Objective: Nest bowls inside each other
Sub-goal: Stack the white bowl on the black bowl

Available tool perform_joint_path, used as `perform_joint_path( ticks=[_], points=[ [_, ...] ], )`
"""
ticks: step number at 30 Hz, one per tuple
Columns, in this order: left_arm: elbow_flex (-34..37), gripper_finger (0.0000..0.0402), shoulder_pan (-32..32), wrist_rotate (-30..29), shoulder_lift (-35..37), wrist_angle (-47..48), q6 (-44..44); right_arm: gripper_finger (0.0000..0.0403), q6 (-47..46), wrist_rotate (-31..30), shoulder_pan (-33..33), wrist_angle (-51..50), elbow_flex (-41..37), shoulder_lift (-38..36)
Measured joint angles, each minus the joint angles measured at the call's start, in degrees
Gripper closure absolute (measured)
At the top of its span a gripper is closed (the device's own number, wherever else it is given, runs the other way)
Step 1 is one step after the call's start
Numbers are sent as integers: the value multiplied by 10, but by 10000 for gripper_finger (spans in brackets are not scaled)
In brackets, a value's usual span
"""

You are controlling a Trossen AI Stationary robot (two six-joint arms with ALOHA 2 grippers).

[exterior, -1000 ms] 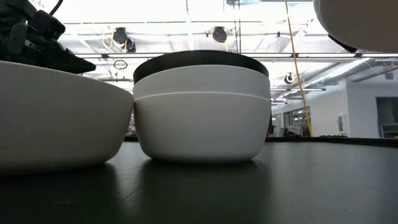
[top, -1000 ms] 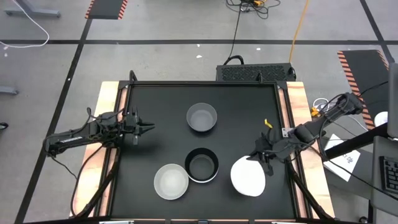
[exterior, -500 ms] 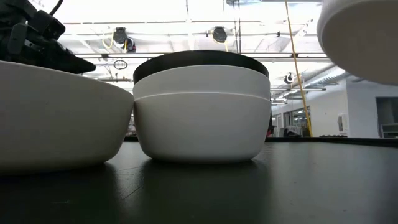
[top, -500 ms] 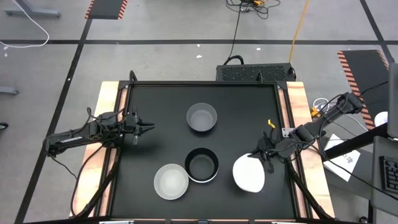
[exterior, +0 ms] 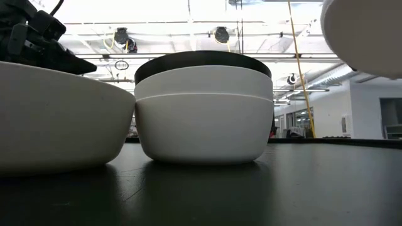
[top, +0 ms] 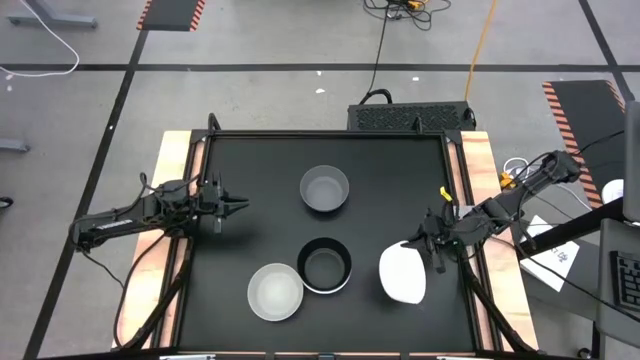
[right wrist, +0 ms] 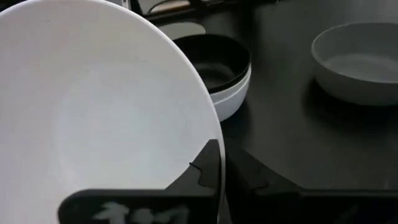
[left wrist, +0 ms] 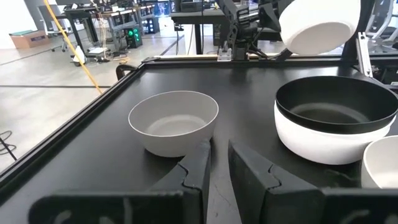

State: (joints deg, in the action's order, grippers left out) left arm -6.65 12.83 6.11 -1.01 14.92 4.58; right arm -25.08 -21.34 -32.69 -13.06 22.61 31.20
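My right gripper [top: 430, 250] is near the table's right edge and is shut on a white bowl [top: 403, 274], which hangs high above the table [exterior: 367, 34]. A black bowl [top: 324, 262] sits nested in a white bowl [exterior: 204, 129]; a seam across that white wall hints at two nested shells. A pale opaque bowl [top: 275, 291] stands by the near edge. A grey bowl [top: 325, 189] stands upright toward the far side. My left gripper [top: 240, 205] waits, slightly open, at the table's left, pointing at the grey bowl [left wrist: 174, 121]. My right gripper holds the white bowl by its rim [right wrist: 214, 134], on the side toward the table's right. One finger [right wrist: 208, 165] lies inside the bowl, the other outside. The fingers come level from the right. The bowl is lifted clear and steeply tilted, its hollow [right wrist: 93, 112] facing the wrist camera.
A raised frame [top: 455, 180] borders the black table top, with wooden strips outside it. Bare table lies between the grey bowl and the right gripper, and along the far edge. A black box [top: 410, 116] sits beyond the far edge.
My right gripper has drawn back slightly toward the table's right edge and turned. The white bowl has tipped more steeply and shows narrower from above. It has shifted a little toward the right and far side and stays lifted clear.
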Motion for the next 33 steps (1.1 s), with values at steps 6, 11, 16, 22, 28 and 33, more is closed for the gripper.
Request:
perform_joint_path(
  ticks=[6, 11, 16, 22, 28, 33],
  points=[
    [0, 341, 0, 0, 0, 0, 1, 403, 33, -11, 10, 38, -27, -22],
    [0, 341, 0, 0, 0, 0, 4, 403, 102, -9, 29, 113, -30, -14],
    [0, 341, 0, 0, 0, -1, 7, 403, 149, 50, 76, 178, -30, 0],
    [0, 341, 0, 0, 0, -1, 7, 403, 153, 136, 164, 198, -25, 28],
    [0, 341, 0, 0, 0, -1, 7, 403, 154, 241, 242, 227, 7, 86],
    [0, 341, 0, 0, 0, -1, 7, 403, 157, 285, 291, 236, 54, 159]
  ],
)
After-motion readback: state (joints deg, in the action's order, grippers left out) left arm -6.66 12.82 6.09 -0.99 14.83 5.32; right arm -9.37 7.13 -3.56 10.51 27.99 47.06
